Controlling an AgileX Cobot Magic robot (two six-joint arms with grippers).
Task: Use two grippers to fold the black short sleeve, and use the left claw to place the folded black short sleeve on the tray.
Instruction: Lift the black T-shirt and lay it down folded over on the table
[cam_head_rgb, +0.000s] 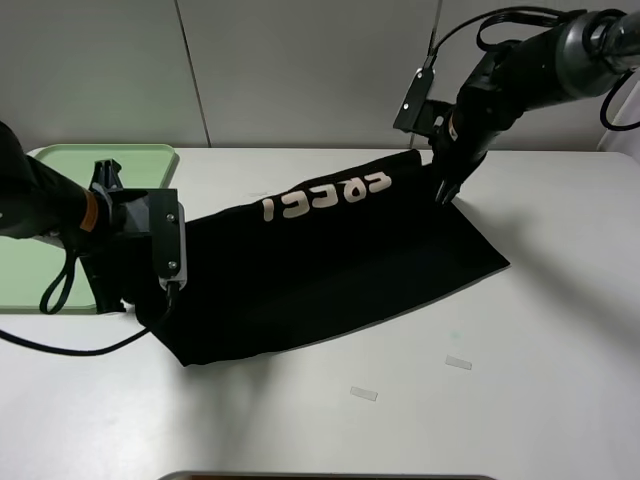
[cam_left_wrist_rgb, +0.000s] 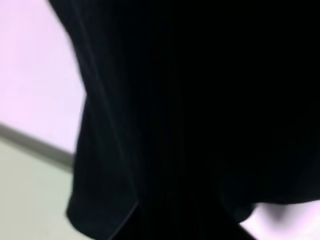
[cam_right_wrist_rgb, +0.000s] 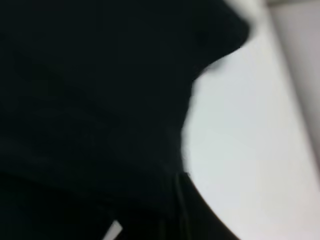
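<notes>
Black cloth spans the middle of the table (cam_head_rgb: 520, 400): the black short sleeve (cam_head_rgb: 330, 270) hangs in a long slanted band, already doubled once along its length, with the pale letters turned up near its far edge. The left gripper (cam_head_rgb: 150, 285) is closed on the near-left end of the shirt and the right gripper (cam_head_rgb: 447, 185) is closed on the far-right corner, so the cloth is lifted well off the table and stretched between them. Both wrist views show almost only dark fabric close to the lens, and the fingers themselves cannot be made out there. I judge that the folding is in its middle: the band is too long for the tray. The next move probably calls for both arms to lower the band to the table, evenly, so that it lies flat and no corner slips out. The green tray (cam_head_rgb: 60, 165) stands at the far left, behind the left arm; in the part I can see, nothing lies in it.
</notes>
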